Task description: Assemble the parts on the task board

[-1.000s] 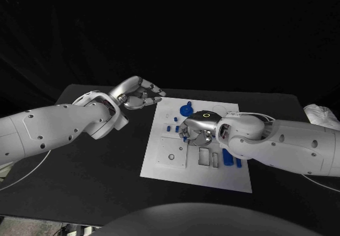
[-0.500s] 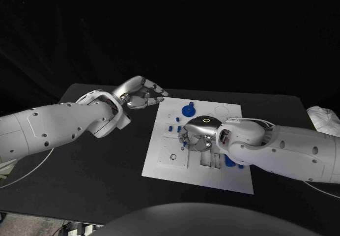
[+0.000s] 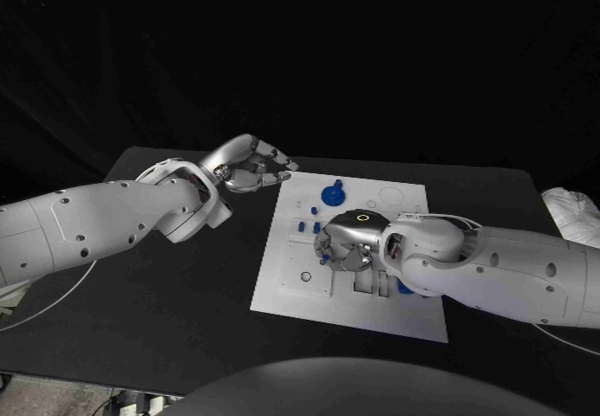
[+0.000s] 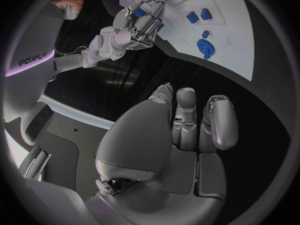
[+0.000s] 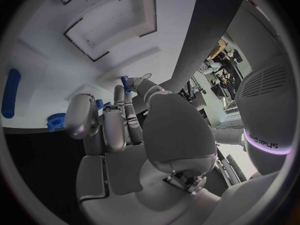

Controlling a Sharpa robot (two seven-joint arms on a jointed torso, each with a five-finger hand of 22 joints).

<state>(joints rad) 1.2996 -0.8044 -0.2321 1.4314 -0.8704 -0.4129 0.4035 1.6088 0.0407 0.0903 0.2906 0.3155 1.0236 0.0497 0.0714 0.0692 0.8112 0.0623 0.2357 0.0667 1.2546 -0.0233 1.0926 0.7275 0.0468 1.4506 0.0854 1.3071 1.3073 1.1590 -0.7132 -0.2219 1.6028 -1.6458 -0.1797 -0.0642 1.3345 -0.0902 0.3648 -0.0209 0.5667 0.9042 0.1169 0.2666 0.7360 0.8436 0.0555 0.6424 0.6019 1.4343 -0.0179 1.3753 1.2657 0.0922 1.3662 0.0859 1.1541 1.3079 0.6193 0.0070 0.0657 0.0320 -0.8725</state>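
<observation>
The small blue part (image 5: pixel 124 83) is pinched at the fingertips of the right hand (image 3: pixel 348 243), above the middle of the task board (image 3: pixel 288 295), near the rectangular recesses (image 5: pixel 112 22). Treat the part as light, rigid and probably smooth plastic; it can slip or twist out of a fingertip pinch. Hold it by its sides and keep its lower end free for seating. Other blue parts stay on the board: a round gear-like part (image 3: pixel 331 194) near the far edge, small pegs (image 3: pixel 302 227) beside the right hand, and a long bar (image 5: pixel 10 93). The left hand (image 3: pixel 251 166) hovers over the worktop (image 3: pixel 163 295) just off the board's far left corner, fingers curled in, holding nothing.
</observation>
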